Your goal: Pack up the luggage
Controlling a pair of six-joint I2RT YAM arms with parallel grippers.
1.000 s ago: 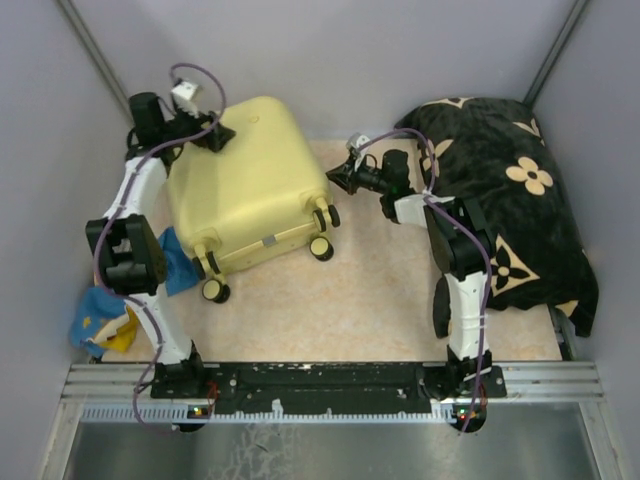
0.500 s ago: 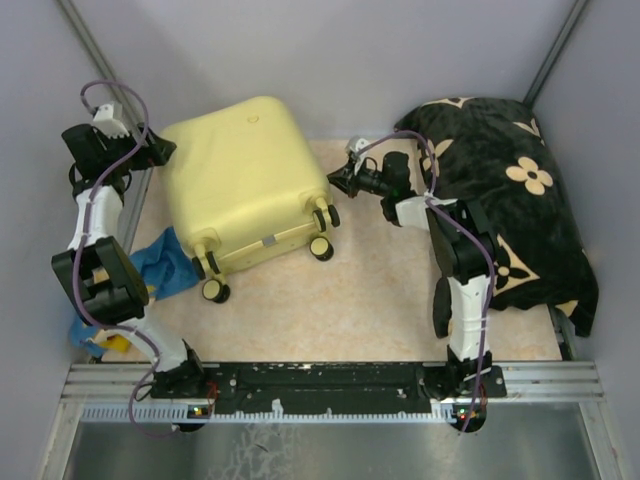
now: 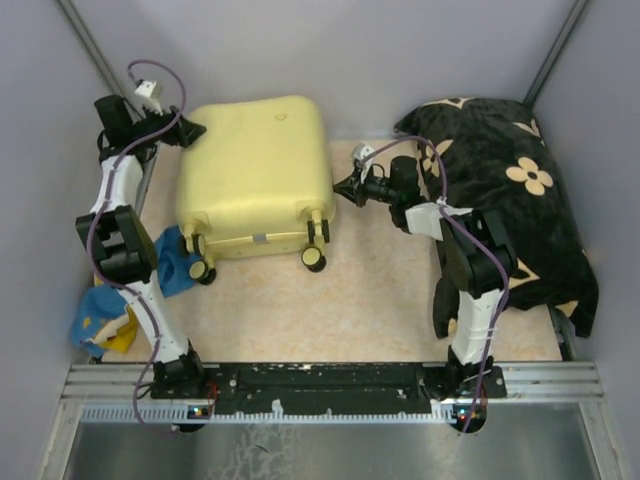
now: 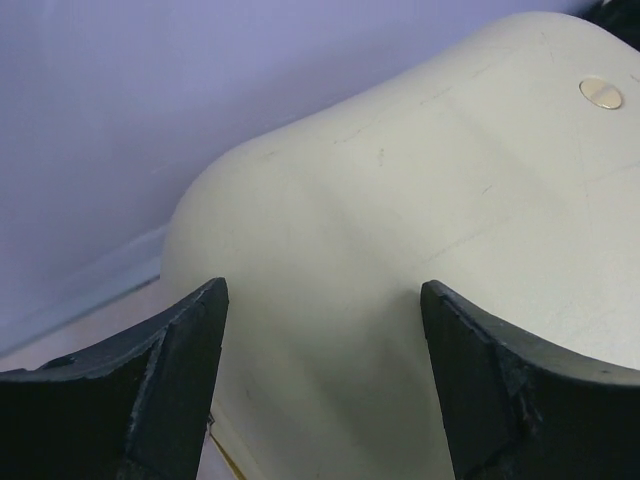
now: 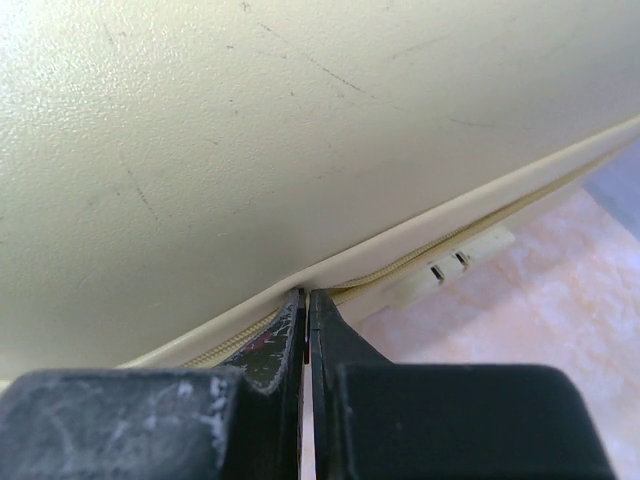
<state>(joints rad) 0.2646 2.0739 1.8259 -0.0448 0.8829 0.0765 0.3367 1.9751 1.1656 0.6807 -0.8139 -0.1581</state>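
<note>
Top external shows left pincer [image 3: 190,130] apart beside the luggage [image 3: 255,170], right pincer [image 3: 343,188] together against it.

A big black cloth [image 3: 520,200] with beige flower motifs lay heaped along the right side of the table [image 3: 330,310], one edge drooping toward the near right corner. The table's top was a pale peach, mottled surface. At the left edge lay a crumpled blue cloth [image 3: 172,262], and nearer the front more blue fabric [image 3: 92,308] touched something yellow [image 3: 120,336]. Plain grey walls [image 3: 350,50] enclosed the table on three sides. A metal rail [image 3: 330,385] ran along its near edge.
</note>
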